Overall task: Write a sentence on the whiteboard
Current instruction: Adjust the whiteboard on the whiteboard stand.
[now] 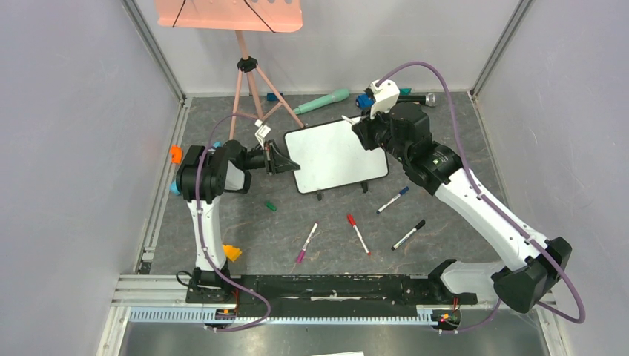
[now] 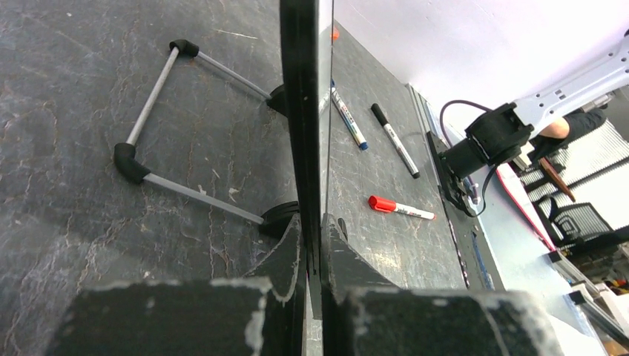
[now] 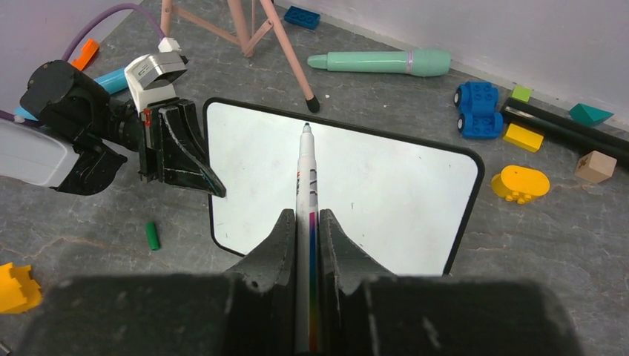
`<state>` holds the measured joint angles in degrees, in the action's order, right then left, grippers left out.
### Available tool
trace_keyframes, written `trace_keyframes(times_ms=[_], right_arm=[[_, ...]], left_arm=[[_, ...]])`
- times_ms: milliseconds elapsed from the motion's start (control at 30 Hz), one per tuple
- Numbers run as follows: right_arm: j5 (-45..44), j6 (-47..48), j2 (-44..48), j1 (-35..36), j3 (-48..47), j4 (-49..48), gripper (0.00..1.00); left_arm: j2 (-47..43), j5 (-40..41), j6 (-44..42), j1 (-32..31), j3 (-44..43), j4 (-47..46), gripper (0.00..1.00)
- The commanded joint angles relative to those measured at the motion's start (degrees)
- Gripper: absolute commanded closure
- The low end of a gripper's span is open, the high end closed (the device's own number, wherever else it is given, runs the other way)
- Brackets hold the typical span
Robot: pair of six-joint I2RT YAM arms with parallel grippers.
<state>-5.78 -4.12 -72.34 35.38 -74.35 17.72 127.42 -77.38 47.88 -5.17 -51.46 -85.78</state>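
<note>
Gripping the whiteboard (image 1: 337,156) by its left edge, the left gripper (image 2: 313,230) had both fingers pressed onto the thin dark rim, one on each side of the panel. The left wrist view looked straight along the board, edge-on. Board stood mid-table (image 1: 445,200) on its two little black feet (image 1: 319,196), w/ a wire stand (image 2: 148,111) running out behind. It looked tilted back. Face was blank, nothing written yet afaict.

Right gripper (image 3: 308,219) was pinching a marker (image 3: 306,174) lengthwise, uncapped tip pointing out over the board's face. In the top view that gripper sat at the board's far right corner. Whether the tip touched the surface, couldn't tell. A small green cap (image 1: 271,205) lay on the table near the left arm. Four spare pens (image 1: 358,233) lay in front of the board, apart from it.

Handling, my read: board is prob light, thin & stiff, w/ a glossy, slippery face, so it'd skid or tip back under pen pressure w/o a brace. Rim is the sensible hold, and that's where the left fingers were. Grabbing the face would smear ink & eat writing room. Stand looked flimsy, so press gently. Marker is a smooth hard barrel & could slide back between the jaws if pushed hard.
</note>
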Motion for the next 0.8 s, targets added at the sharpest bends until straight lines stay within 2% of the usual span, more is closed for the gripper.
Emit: trace_keyframes(times_ms=[0, 100, 200, 233, 267, 300, 333, 467, 533, 600, 733, 767], right_arm=[[1.0, -0.7, -0.5, -0.2, -2.3, -1.2, 1.0], [1.0, -1.0, -0.6, -0.2, -2.5, -1.2, 1.0], [1.7, -1.3, -0.6, -0.2, -2.2, -1.4, 1.0], [1.8, -1.3, -0.7, -0.2, -2.1, -1.5, 1.0], [1.9, -1.3, -0.7, -0.2, -2.1, -1.5, 1.0], [1.9, -1.3, -0.5, -0.2, -2.1, -1.6, 1.0], [1.9, -1.2, -0.5, -0.2, -2.1, -1.6, 1.0], [1.8, -0.9, -0.4, -0.2, -2.3, -1.6, 1.0], [1.8, -0.6, -0.4, -0.2, -2.3, -1.6, 1.0], [1.8, -0.4, -0.4, -0.2, -2.3, -1.6, 1.0], [1.7, -0.1, -0.4, -0.2, -2.5, -1.5, 1.0], [1.7, 0.0, -0.4, -0.2, -2.5, -1.5, 1.0]], left_arm=[[2.5, -6.7, -5.6, -1.8, -1.6, -3.3, 0.98], [1.6, -7.9, -6.1, -2.2, -1.3, -3.3, 0.97], [1.0, -7.9, -6.0, -2.2, -1.2, -3.3, 0.85], [1.0, -7.7, -6.0, -2.2, -1.1, -3.3, 0.84], [0.8, -7.5, -6.0, -2.2, -0.9, -3.4, 0.86], [0.6, -7.2, -6.0, -2.2, -0.8, -3.4, 0.94], [0.2, -6.7, -6.1, -2.1, -0.4, -3.4, 0.98], [-0.2, -6.0, -6.5, -1.8, 0.2, -3.3, 0.98], [-0.2, -6.2, -6.5, -1.8, 0.1, -3.4, 0.93], [-0.4, -6.4, -6.3, -1.8, 0.0, -3.3, 0.81], [-0.9, -6.1, -6.5, -1.8, 0.6, -3.4, 0.81], [-1.1, -6.0, -6.4, -1.8, 0.6, -3.4, 0.79]])
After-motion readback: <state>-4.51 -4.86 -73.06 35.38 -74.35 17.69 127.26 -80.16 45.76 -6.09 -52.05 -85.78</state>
